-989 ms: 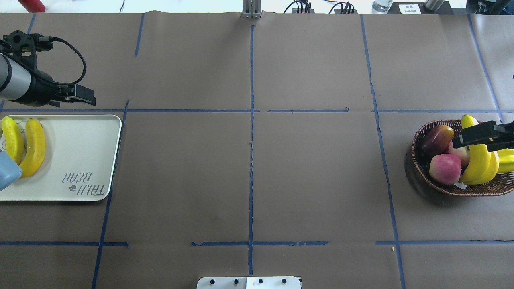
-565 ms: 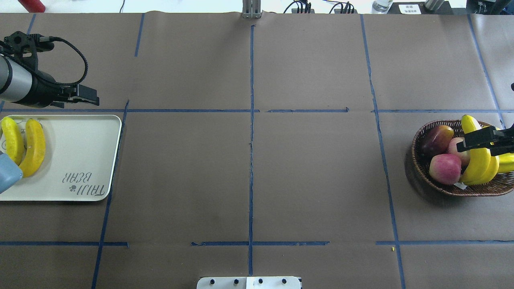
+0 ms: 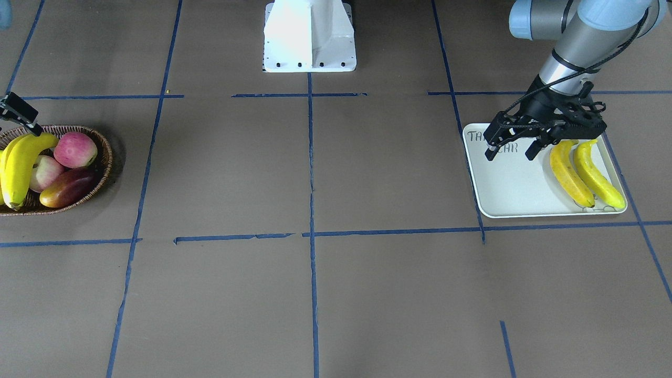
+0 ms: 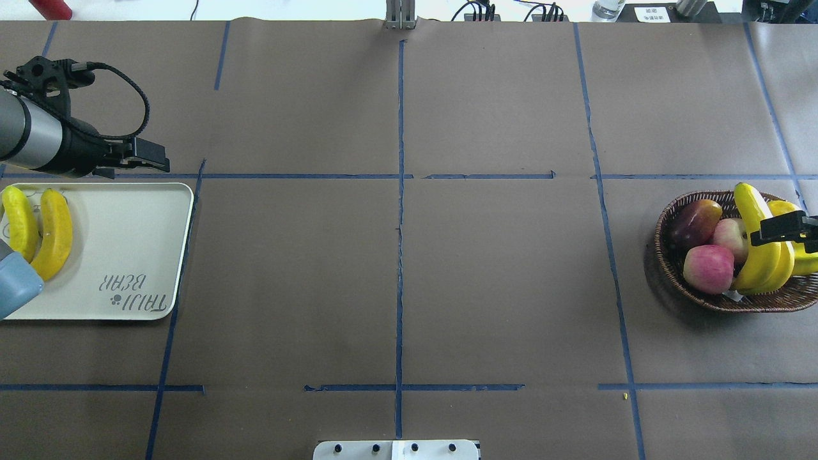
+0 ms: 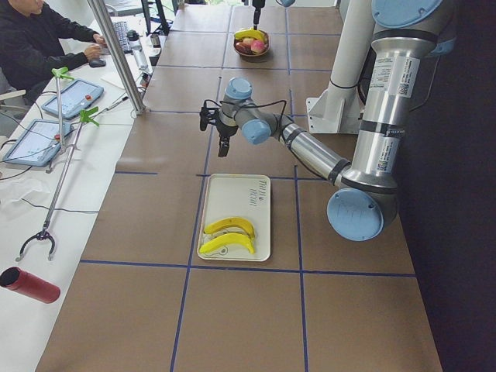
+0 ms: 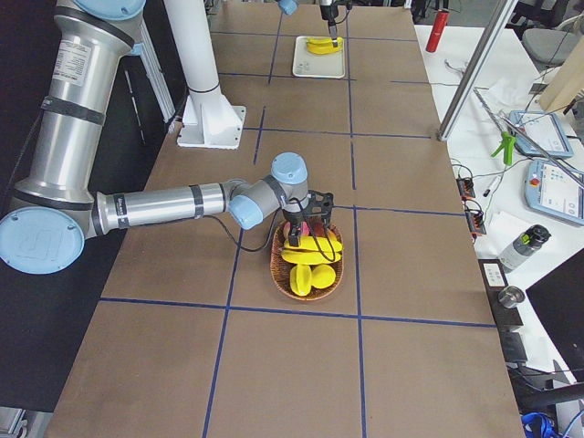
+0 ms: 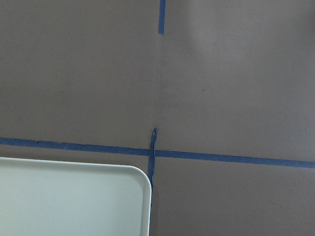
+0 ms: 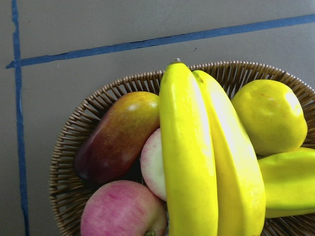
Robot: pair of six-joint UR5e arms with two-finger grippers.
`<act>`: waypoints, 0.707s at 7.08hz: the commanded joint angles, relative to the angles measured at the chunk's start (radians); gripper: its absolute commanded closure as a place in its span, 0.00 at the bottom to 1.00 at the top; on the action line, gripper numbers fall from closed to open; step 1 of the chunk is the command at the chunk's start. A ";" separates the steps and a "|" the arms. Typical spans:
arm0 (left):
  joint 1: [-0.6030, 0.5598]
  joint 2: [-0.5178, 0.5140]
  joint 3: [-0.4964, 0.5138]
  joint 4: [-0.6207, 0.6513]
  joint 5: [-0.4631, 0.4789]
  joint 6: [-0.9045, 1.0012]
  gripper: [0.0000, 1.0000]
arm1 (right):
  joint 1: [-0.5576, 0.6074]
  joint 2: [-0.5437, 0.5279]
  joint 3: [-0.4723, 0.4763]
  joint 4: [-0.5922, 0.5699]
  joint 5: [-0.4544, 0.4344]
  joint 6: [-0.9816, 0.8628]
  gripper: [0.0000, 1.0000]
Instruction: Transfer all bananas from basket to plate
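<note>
Two bananas (image 4: 54,233) lie side by side at the left end of the plate (image 4: 128,236), the right end in the front view (image 3: 569,173). Two more bananas (image 4: 763,249) lie across the fruit in the basket (image 4: 668,275), filling the right wrist view (image 8: 189,162). My left gripper (image 3: 512,149) is open and empty, hovering over the plate's (image 3: 514,189) corner beside the lying bananas. My right gripper (image 4: 783,230) hangs over the basket's bananas and looks open, holding nothing. Its fingers do not show in the right wrist view.
The basket (image 8: 69,147) also holds two pink apples (image 4: 708,268), a dark red-green fruit (image 4: 695,222) and a stubby yellow fruit (image 8: 268,115). The robot's white base (image 3: 310,37) stands at the table's near edge. Blue tape lines cross the brown table.
My right gripper has moved down and to the right over the basket. My left gripper has shifted a little to the right along the plate's far edge. The bananas have not moved.
</note>
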 commanded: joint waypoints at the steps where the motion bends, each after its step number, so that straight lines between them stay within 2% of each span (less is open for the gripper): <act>1: 0.008 -0.001 -0.006 0.000 0.003 -0.025 0.01 | -0.001 0.015 -0.027 0.000 -0.014 0.009 0.00; 3: 0.009 -0.001 -0.006 0.000 -0.001 -0.025 0.01 | -0.015 0.017 -0.034 -0.004 -0.016 0.009 0.09; 5: 0.009 -0.002 -0.006 0.000 -0.002 -0.022 0.01 | -0.034 0.043 -0.068 -0.003 -0.014 0.007 0.09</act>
